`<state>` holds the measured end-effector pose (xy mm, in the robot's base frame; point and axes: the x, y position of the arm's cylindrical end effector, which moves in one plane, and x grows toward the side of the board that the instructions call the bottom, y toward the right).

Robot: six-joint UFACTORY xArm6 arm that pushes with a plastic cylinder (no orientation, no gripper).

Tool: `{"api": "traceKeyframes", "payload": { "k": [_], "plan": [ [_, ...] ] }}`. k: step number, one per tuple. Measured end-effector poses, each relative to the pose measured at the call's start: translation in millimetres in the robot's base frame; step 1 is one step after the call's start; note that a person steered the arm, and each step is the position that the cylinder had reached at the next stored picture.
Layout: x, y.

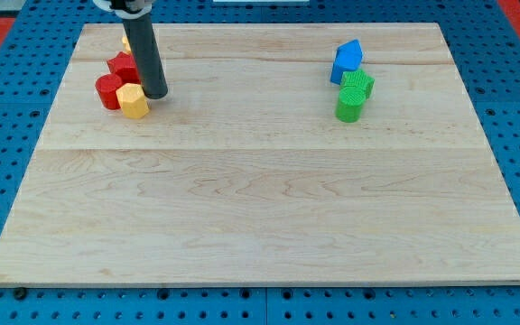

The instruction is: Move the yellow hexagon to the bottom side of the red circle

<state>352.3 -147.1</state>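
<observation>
Yellow hexagon (133,100): near counter's (260,226) top-left corner, touching red circle's (108,91) lower right.
My tip (155,93): beside it; no claw.
Left: nudge toward bottom edge.

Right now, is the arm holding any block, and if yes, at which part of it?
Nothing is held. My tip only pushes; it stands at the right side of the yellow hexagon, seemingly touching it. The red circle lies to the hexagon's left.

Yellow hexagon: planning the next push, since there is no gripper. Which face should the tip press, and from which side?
Probably the yellow hexagon's upper-right face: my tip sits at its right, the red circle left. Push toward the view's bottom-left.
</observation>
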Motion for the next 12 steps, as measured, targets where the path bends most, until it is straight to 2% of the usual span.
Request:
{"api": "traceKeyframes", "payload": {
  "k": [5,7,8,9,10,11,12],
  "plan": [
    [54,-19],
    [63,-16],
    [85,-26],
    [86,-51],
    [90,-138],
    [51,-138],
    [44,-124]
  ]
}}
